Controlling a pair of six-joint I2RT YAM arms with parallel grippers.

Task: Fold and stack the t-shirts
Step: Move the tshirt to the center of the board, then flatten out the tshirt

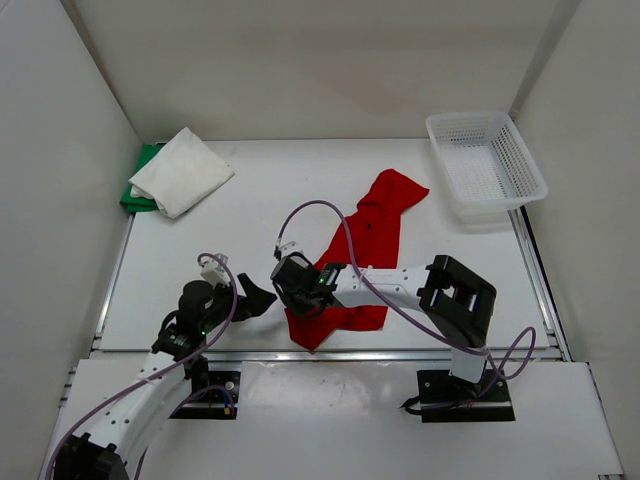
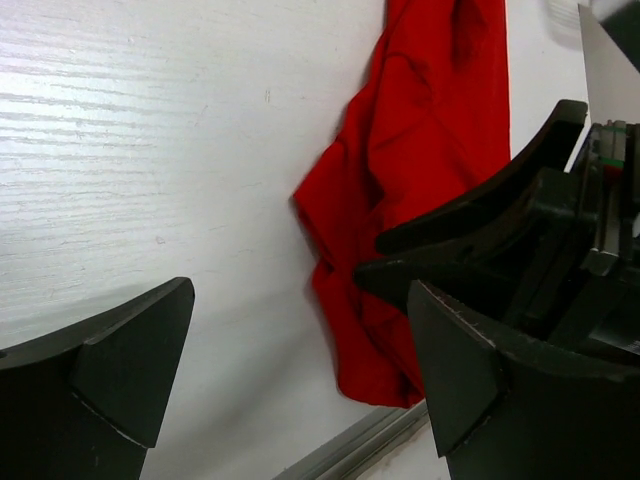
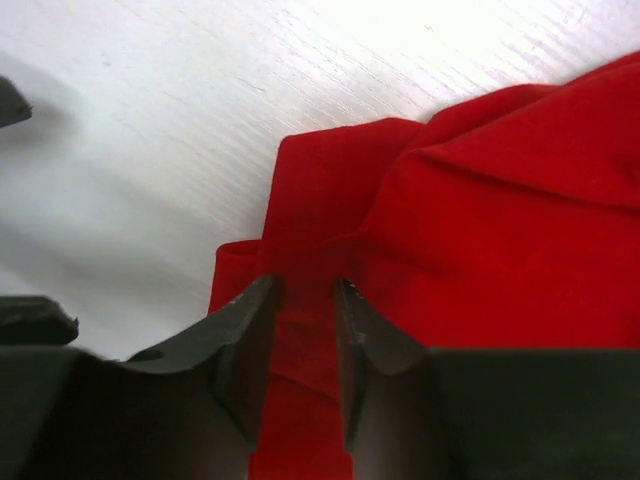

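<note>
The red t-shirt (image 1: pixel 362 250) lies crumpled in a long diagonal strip from the table's middle down to its front edge. My right gripper (image 1: pixel 302 290) is down on its lower left part, jaws slightly open over the red cloth (image 3: pixel 300 330). In the right wrist view the gripper (image 3: pixel 300 287) has cloth beneath the fingers. My left gripper (image 1: pixel 257 296) is open and empty just left of the shirt's near corner (image 2: pixel 370 370); its jaws (image 2: pixel 300 290) are wide apart over bare table. The white t-shirt (image 1: pixel 182 170) lies folded on the green t-shirt (image 1: pixel 138 190) at the far left.
A white mesh basket (image 1: pixel 487 165) stands at the far right corner. A metal rail (image 1: pixel 330 354) runs along the table's front edge just below the shirt. The right gripper's black body (image 2: pixel 520 240) sits close to the left gripper's right finger.
</note>
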